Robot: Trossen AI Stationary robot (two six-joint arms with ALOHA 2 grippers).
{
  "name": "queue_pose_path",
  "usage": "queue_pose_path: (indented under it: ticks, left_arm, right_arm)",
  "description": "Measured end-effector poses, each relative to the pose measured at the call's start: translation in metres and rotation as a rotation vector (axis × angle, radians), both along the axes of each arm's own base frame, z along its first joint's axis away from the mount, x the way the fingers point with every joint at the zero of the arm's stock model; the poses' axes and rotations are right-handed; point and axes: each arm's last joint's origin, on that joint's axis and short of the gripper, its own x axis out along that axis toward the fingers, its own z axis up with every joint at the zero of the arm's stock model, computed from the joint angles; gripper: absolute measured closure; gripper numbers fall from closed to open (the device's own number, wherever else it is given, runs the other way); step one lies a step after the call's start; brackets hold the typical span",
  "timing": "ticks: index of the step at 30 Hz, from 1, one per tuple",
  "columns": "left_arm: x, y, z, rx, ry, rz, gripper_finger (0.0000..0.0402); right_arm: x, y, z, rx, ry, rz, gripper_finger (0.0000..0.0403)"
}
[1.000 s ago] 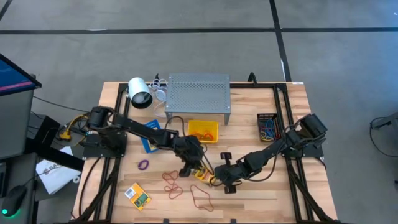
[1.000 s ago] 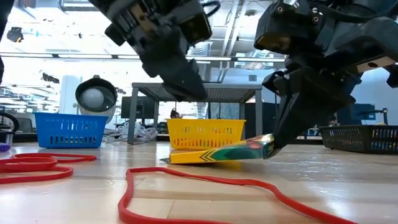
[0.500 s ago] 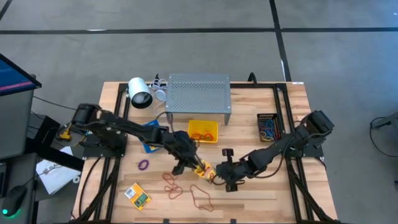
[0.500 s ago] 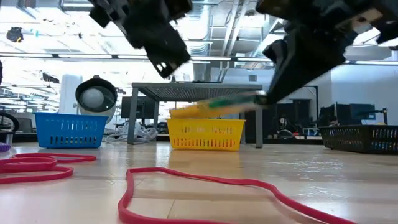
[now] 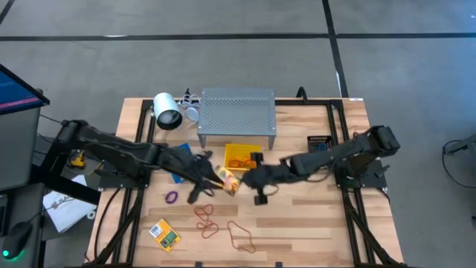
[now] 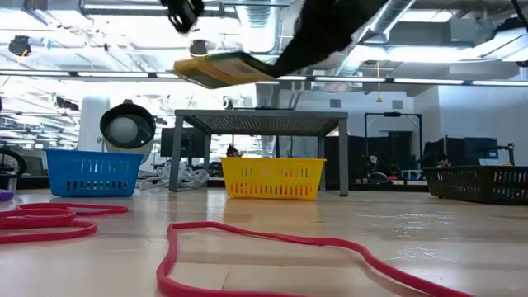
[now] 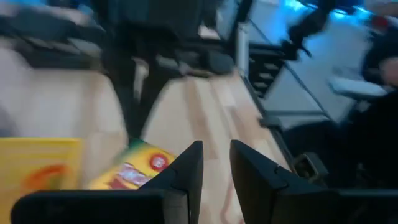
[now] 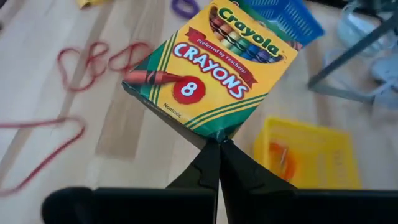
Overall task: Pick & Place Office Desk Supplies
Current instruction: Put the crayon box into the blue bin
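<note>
The right end effector (image 8: 217,148) is clenched on one corner of a crayon box (image 8: 211,73), pinching just the edge so the box hangs out flat and clear of the worktop (image 5: 312,223), presumably to carry it over a bin wall. From above, the box (image 5: 227,179) sits in the air just beside the yellow bin (image 5: 243,157), the blue bin likely its destination. The right arm reaches raised and long across from the right side of the table. The left end effector (image 5: 199,187) waits close by the box, its fingers (image 7: 186,171) slightly parted and gripping nothing. Red rubber bands (image 5: 206,221) and a second crayon box (image 5: 164,234) lie on the wood.
</note>
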Motion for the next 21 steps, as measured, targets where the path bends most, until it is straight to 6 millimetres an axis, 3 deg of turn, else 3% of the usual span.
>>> queue_pose_path:
  ticks: [7, 11, 16, 21]
  left_arm:
    - [-0.069, 0.005, 0.058, 0.032, -0.256, 0.143, 0.0325]
    - [-0.102, 0.008, 0.073, 0.047, -0.324, 0.204, 0.0325]
    - [-0.12, 0.013, 0.074, 0.072, -0.313, 0.252, 0.0325]
    - [-0.12, 0.013, 0.074, 0.08, -0.312, 0.258, 0.0325]
  right_arm:
    - [0.021, -0.049, 0.029, 0.051, -0.123, 0.011, 0.0403]
    - [0.027, -0.069, 0.038, 0.079, -0.198, 0.016, 0.0403]
    - [0.043, -0.084, 0.029, 0.117, -0.191, 0.022, 0.0403]
    - [0.087, -0.084, 0.013, 0.144, -0.131, 0.071, 0.0403]
